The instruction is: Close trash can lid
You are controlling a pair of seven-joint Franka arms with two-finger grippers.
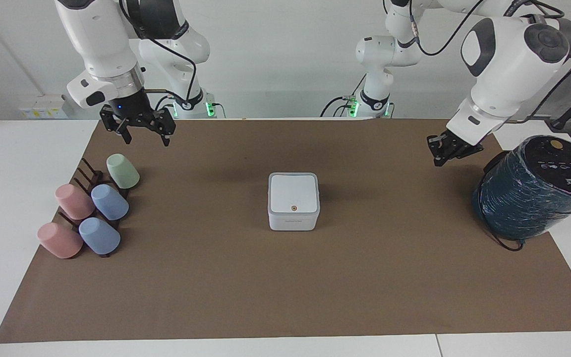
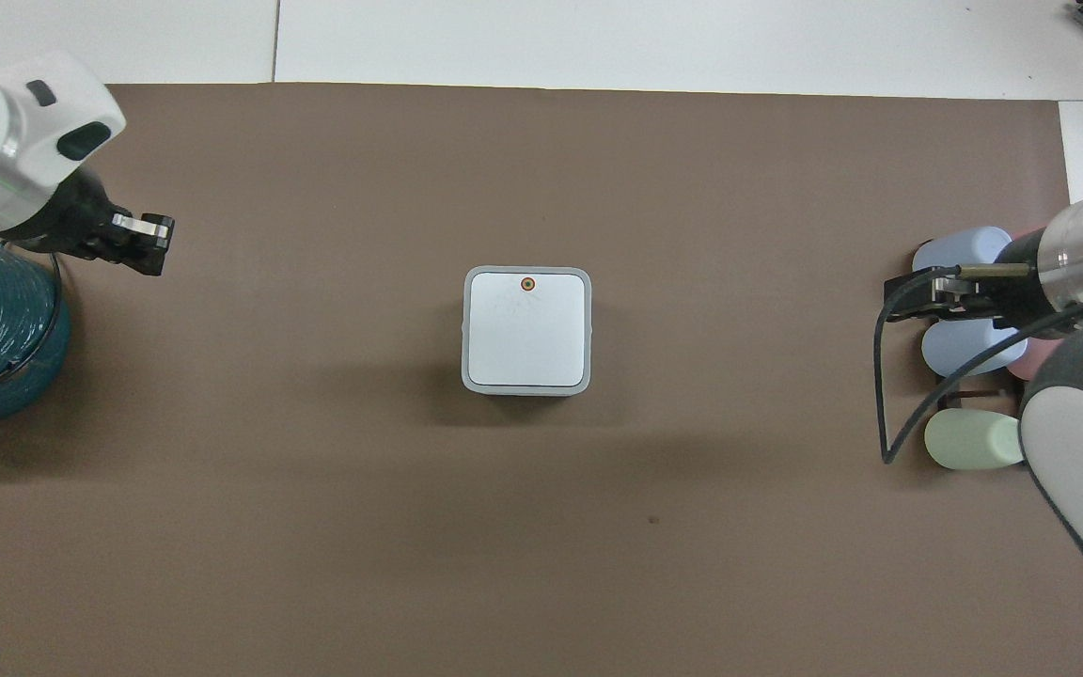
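The white trash can (image 1: 293, 220) stands mid-mat, with its lid (image 1: 293, 192) lying flat on top, the orange dot toward the edge farther from the robots. It also shows in the overhead view, where the lid (image 2: 527, 331) covers the can (image 2: 464, 381). My left gripper (image 1: 437, 157) is shut and empty, up in the air over the mat beside the teal cylinder, well apart from the can; it also shows in the overhead view (image 2: 149, 246). My right gripper (image 1: 145, 138) is open and empty and waits above the cup rack (image 2: 913, 299).
A large dark teal wrapped cylinder (image 1: 533, 191) stands at the left arm's end of the mat. A dark rack with several pastel cups (image 1: 109, 202) lies at the right arm's end. The brown mat (image 1: 285, 287) covers the table.
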